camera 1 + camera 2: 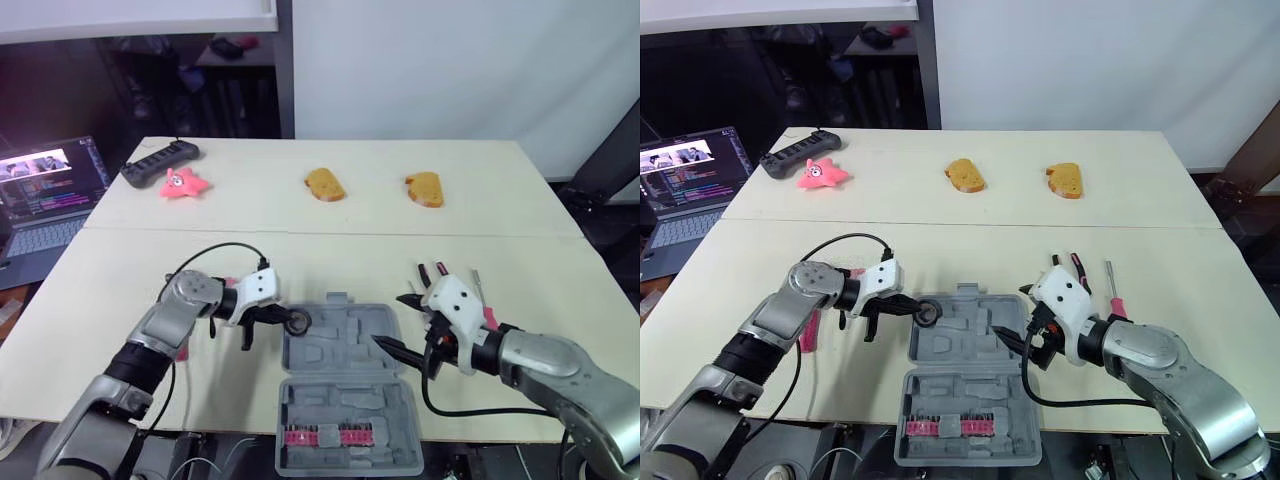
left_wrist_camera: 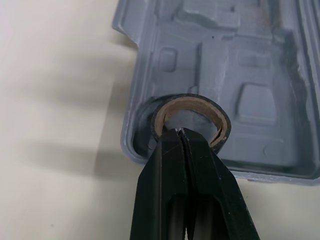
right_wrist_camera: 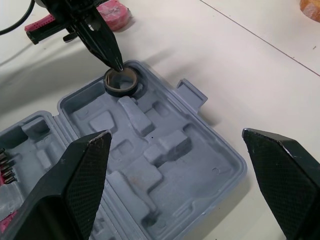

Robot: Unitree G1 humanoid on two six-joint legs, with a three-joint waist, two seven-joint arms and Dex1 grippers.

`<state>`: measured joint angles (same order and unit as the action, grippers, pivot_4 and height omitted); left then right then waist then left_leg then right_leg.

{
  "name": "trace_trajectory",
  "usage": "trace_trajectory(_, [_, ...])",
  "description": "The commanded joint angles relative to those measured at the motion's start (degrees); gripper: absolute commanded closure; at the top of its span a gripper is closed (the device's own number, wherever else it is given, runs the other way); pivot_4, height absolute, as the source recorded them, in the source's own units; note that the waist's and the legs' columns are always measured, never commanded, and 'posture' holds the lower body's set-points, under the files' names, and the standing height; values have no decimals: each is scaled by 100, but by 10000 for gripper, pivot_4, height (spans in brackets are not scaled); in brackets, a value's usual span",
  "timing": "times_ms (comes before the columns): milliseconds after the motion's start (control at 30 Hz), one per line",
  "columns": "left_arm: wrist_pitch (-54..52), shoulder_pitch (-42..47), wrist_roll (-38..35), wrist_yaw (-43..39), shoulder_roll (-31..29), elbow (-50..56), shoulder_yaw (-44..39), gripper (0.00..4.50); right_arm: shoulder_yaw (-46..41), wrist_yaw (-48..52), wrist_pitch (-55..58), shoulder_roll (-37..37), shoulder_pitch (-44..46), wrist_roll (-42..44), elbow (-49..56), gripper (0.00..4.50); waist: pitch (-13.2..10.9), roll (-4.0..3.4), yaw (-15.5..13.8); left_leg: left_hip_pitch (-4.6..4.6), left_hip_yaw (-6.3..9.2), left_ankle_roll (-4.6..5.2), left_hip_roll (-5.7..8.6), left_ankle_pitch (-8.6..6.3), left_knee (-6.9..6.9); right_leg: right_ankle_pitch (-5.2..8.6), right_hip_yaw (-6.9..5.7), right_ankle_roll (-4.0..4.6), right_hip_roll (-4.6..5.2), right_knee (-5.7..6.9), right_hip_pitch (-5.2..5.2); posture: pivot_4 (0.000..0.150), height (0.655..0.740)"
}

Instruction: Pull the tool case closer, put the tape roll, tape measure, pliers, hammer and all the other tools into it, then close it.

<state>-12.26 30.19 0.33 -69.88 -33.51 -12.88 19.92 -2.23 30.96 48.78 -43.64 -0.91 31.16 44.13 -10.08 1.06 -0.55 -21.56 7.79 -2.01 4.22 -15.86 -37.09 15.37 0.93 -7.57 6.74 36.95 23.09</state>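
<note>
One grey tool case [image 1: 345,345] lies open at the near edge of the desk [image 1: 500,250], with a row of red bits [image 1: 325,436] in its nearer half. Your left claw [image 2: 181,132] is shut on nothing at the rim of the tape roll [image 2: 192,100], at the far-left corner of the case's farther half. Your right claw [image 3: 176,133] hangs over the case's right side, fingers spread wide, gripping nothing. Just beyond it a red-handled screwdriver [image 1: 1111,298] lies on the desk; a pink tool [image 1: 808,330] lies beside your left arm. Farthest off are two bread slices [image 1: 325,184] and a pink starfish toy [image 1: 184,184].
</note>
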Motion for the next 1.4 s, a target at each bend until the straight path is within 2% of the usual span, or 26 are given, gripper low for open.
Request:
trace_trajectory(33, [-289, 4, 233, -119, -148, 95, 238, 44589, -82, -61, 6, 75, 91, 56, 135, 0, 0, 0, 10, 1, -1, 0, 0, 0, 0, 0, 0, 0, 0, 0, 0, 1500, 7400])
trace_trajectory(533, [-413, 72, 966, 25, -192, -117, 877, 44589, -101, -214, 21, 210, 102, 13, 171, 0, 6, -9, 30, 7, 0, 0, -2, 0, 2, 1, 0, 0, -3, 0, -4, 1500, 7400])
trace_trajectory(767, [-368, 153, 1024, 15, -121, -388, 1025, 44589, -92, -268, 10, 236, 123, 0, 156, 0, 27, -32, 31, 16, 0, 1, -2, 0, 2, 1, 0, -1, -3, -2, -15, 1500, 7400])
trace_trajectory(900, [-233, 317, 892, 20, 1, -509, 894, 44589, -82, -270, -7, 238, 137, -18, 113, 0, 29, -34, 28, 18, 1, 1, -2, 0, 2, 2, -1, -1, -4, -3, -20, 1500, 7400])
trace_trajectory(1067, [-445, 540, 356, -50, 101, -266, 357, 44589, -70, -252, -43, 248, 170, -42, 69, 0, 25, -28, 34, 14, 3, 1, -2, 0, 1, 2, -1, -2, -4, -3, -16, 1500, 7400])
trace_trajectory(1400, [-705, 676, -120, -172, -15, 4, -106, 44589, -76, -214, -72, 251, 167, -70, 59, 0, 15, -18, 19, -5, 4, 1, -2, 0, 1, 2, -1, -2, -5, -3, 2, 1500, 7400])
